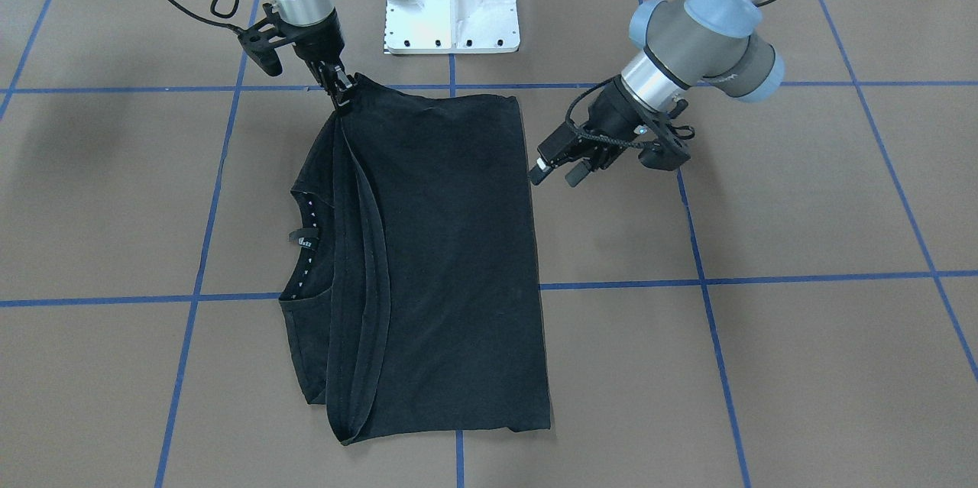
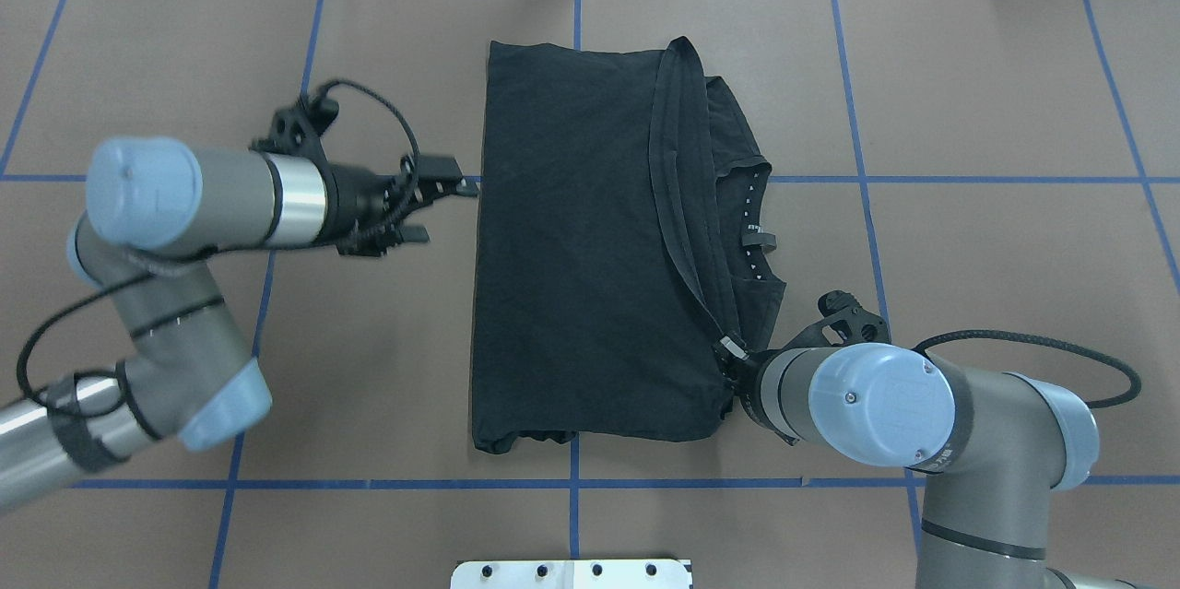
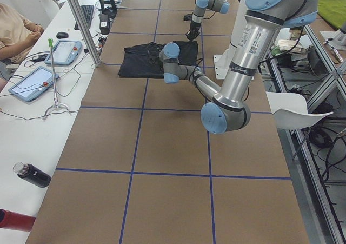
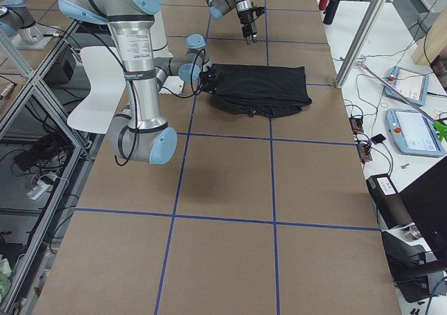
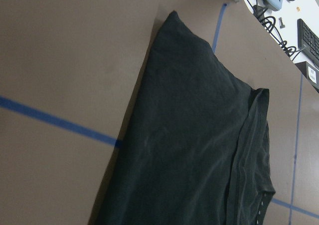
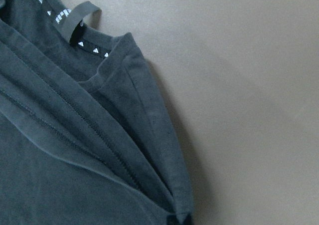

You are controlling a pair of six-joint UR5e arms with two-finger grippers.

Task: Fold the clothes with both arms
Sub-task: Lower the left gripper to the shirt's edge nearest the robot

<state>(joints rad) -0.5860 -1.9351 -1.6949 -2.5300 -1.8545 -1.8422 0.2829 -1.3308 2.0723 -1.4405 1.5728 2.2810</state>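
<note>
Fingertips of the small black right gripper (image 1: 342, 93) are buried in a corner of the black fabric T-shirt (image 1: 451, 244). The white metal base mount (image 1: 452, 7) at the counter's robot-side edge is cropped.

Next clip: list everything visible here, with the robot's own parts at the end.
T-shirt: one, black, folded, mid-table, collar toward the robot's right.
Table: one, brown, with a blue tape grid.
Base mount: one, white, at the robot's edge of the table.
Side bench: one, white, along the table's far side.
Tablets: two, grey-framed, on the bench.
Bottle: one, black, standing on the bench.
Person: one, beige top, at the bench.
Left arm, right arm: grey-silver, light blue caps.
Left tool: black, open, beside the T-shirt's edge, holding nothing.
Right tool: black, shut on the T-shirt's corner.
</note>
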